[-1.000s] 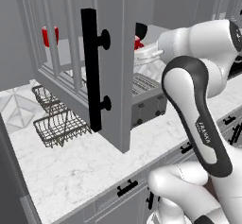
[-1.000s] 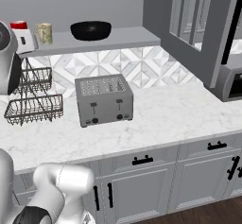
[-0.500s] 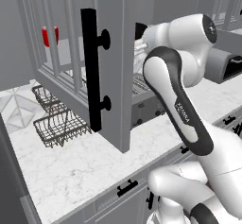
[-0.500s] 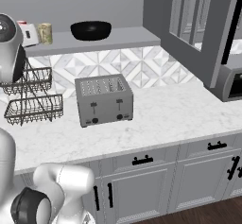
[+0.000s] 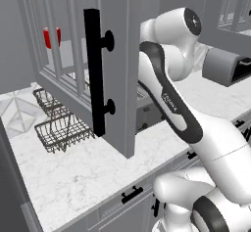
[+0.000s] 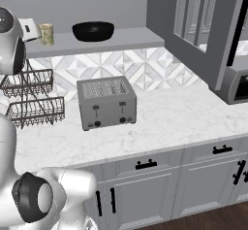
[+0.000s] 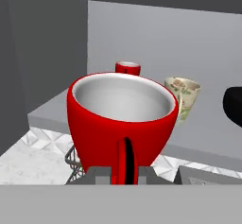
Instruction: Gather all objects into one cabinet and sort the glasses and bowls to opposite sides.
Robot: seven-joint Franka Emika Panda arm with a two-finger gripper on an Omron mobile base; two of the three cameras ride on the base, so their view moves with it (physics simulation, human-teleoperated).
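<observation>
My gripper [image 7: 125, 173] is shut on the handle of the red mug [image 7: 122, 119], which hangs upright with its white inside showing. Past it on the grey shelf [image 7: 52, 112] stand the small red tumbler [image 7: 127, 67] and the beige mottled cup [image 7: 184, 96]. The black bowl [image 7: 234, 106] lies at the right edge. In the right base view the beige cup [image 6: 46, 34] and black bowl [image 6: 93, 31] sit on the open cabinet's shelf [image 6: 131, 39]. The cabinet door [image 5: 117, 69] with its black bar handle [image 5: 94, 74] stands open, and the red tumbler [image 5: 48, 37] shows through its panes.
A grey toaster [image 6: 106, 102] and a two-tier wire rack [image 6: 31, 98] stand on the marble counter [image 6: 164, 122] below the shelf. A second barred wall cabinet [image 6: 193, 25] hangs to the right. Base cabinets with short black pulls [image 6: 145, 165] line the front.
The arm has swung left toward the cabinet's inside, carrying the red mug behind the open door in the left base view and behind the hand and arm at the right base view's left edge.
</observation>
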